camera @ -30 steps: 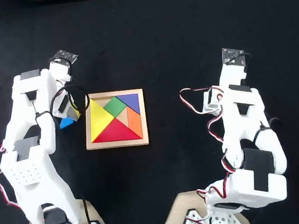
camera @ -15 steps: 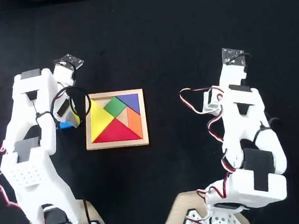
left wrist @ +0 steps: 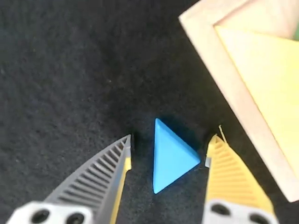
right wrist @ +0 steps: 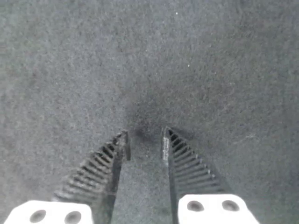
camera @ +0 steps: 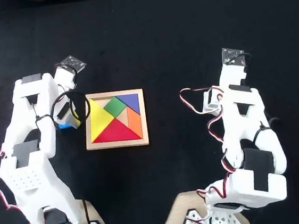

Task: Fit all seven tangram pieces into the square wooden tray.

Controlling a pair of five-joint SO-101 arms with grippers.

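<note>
So the left gripper [left wrist: 171, 139] sits open just left of the tray [left wrist: 224, 79], with the blue triangle [left wrist: 170, 156] between its jaws, not pinched yet. The tray's nearly full, with one gap that looks like its top-left corner. The right gripper [right wrist: 145, 140] hangs slightly open, well right of the tray.

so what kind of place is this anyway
Likely a robotics test bench rather than a home: a left arm and a right arm set side by side at a black-covered table, with a tangram tray between them.
</note>
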